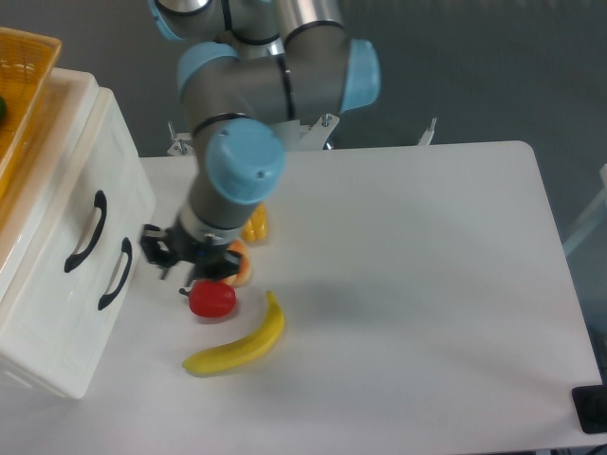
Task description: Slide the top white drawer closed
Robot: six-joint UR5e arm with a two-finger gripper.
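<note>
Two drawers look flush; top white drawer (71,204) seems closed.
Hand (187,262), grip state unreadable, hovers over apple (211,298) — well clear of it.

Arm bent downward, end effector (180,263) well above the table, finger state unclear

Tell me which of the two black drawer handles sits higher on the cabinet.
The handle of the top white drawer, left of and above the lower drawer's handle.
</note>
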